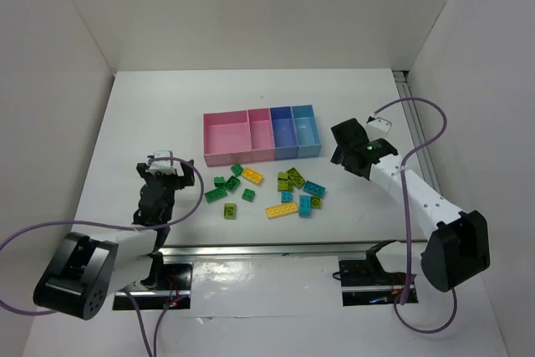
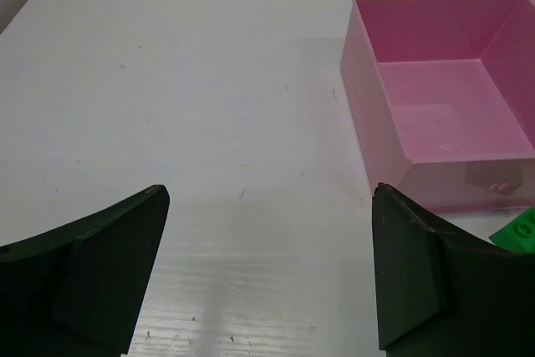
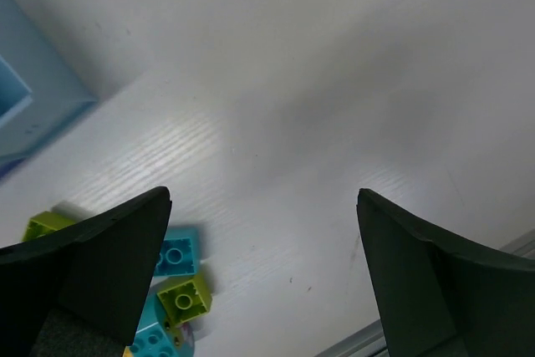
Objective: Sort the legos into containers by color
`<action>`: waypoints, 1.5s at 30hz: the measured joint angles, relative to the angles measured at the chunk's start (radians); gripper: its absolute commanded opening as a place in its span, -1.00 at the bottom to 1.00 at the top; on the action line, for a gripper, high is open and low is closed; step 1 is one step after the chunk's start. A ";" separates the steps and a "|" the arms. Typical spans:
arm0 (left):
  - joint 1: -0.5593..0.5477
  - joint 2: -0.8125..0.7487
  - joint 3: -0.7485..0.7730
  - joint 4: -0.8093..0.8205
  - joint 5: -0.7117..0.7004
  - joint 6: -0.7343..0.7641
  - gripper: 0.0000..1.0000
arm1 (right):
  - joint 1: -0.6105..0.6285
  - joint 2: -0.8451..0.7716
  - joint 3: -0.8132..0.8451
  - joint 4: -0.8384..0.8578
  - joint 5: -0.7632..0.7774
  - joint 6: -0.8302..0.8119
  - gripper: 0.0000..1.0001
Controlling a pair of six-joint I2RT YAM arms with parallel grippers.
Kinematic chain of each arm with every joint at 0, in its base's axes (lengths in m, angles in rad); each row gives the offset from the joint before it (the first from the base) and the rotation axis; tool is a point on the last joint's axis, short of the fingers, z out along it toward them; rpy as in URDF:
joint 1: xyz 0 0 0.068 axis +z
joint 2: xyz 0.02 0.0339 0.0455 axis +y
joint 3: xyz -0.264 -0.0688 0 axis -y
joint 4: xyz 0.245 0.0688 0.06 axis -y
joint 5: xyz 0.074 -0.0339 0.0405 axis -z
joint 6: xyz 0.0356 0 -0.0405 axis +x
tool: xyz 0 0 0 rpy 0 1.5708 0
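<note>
Since both pincers stand spread wide with nothing in them, I'd say the sorting has not begun. The left pincer (image 1: 164, 170) hangs over the white table (image 1: 142, 114), near the pink end of the tray (image 1: 259, 110). The right pincer (image 1: 344, 144) hangs just beside the light blue compartment (image 1: 307, 129). Between them, on the near side of the tray, the legos (image 1: 267, 191) lie mixed in a loose bunch: dark green, lime, yellow and cyan. All four boxes of the tray look bare inside. Every brick has yet to go in.
</note>
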 measured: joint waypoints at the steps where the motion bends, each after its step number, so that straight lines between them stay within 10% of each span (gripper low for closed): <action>1: -0.002 -0.002 0.000 -0.003 -0.002 0.000 1.00 | 0.001 0.000 -0.019 0.005 -0.006 -0.004 0.99; 14: -0.047 -0.235 0.685 -0.926 -0.029 -0.104 1.00 | 0.050 -0.026 -0.113 0.146 -0.105 -0.061 0.94; 22: -0.053 -0.058 0.912 -1.272 -0.103 -0.151 1.00 | 0.167 -0.036 -0.182 0.265 -0.289 -0.222 0.80; 36: -0.024 0.133 1.011 -1.434 0.132 -0.161 1.00 | 0.192 0.254 -0.175 0.375 -0.441 -0.438 0.90; 45: -0.032 0.225 1.087 -1.486 0.157 -0.160 1.00 | 0.192 0.351 -0.117 0.393 -0.378 -0.489 0.63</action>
